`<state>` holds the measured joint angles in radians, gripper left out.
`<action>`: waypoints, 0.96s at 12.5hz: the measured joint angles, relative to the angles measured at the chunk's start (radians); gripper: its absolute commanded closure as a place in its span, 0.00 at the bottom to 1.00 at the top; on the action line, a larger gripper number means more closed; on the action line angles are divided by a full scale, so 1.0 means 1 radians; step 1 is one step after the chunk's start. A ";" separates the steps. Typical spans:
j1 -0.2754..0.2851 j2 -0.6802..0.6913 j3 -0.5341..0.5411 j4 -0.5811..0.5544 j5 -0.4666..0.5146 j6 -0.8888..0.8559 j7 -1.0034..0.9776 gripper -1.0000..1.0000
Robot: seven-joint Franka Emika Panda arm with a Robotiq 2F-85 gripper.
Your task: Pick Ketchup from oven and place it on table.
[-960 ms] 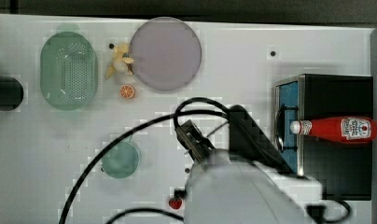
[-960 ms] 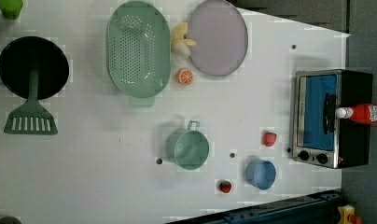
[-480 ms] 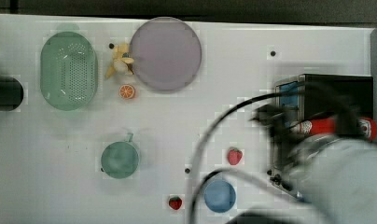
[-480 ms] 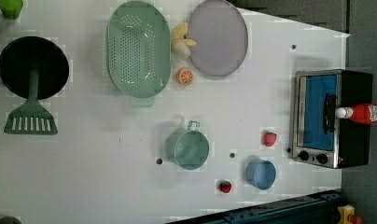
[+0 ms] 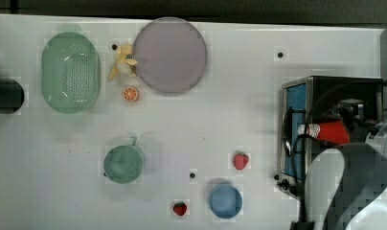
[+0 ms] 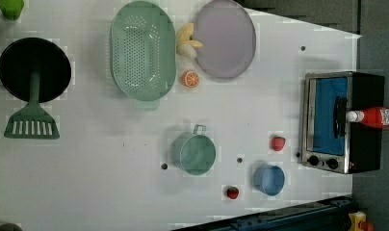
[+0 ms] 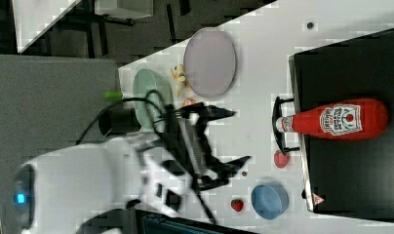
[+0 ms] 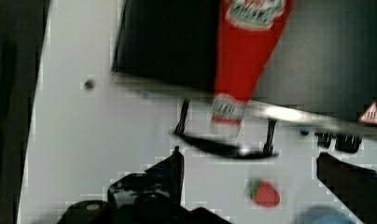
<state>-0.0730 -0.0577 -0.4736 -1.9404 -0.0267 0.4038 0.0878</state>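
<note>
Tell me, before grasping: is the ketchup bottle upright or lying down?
Lying down: the ketchup bottle rests on its side atop the oven, cap over the door handle.

Arm shell (image 7: 83,180): smooth, rounded white casing, with grey shading
Light: small blue glow on the casing
Cables (image 7: 151,105): thin black, looping from the wrist
Gripper (image 7: 234,136): black body, two black pointed fingers (image 7: 219,113)

A: From my station, item one: Ketchup (image 7: 336,119), glossy red plastic, paper-look white label, ribbed white cap.

B: Logged. I read the oven (image 6: 363,96) as matt black casing, brushed silver metal frame, glossy blue glass.

A: Counter (image 5: 230,120): smooth matt white. Colander (image 6: 142,50): perforated green plastic.
</note>
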 measured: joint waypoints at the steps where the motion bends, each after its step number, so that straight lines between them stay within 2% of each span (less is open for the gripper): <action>1: -0.004 0.034 -0.028 0.005 -0.001 0.023 0.002 0.00; 5: -0.010 0.157 -0.100 0.024 -0.007 0.091 0.003 0.00; 8: -0.027 0.278 -0.136 0.094 0.001 0.153 0.005 0.00; 12: -0.044 0.366 -0.147 0.099 0.187 0.195 0.005 0.00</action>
<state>-0.1167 0.3081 -0.6211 -1.8418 0.1606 0.5986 0.0928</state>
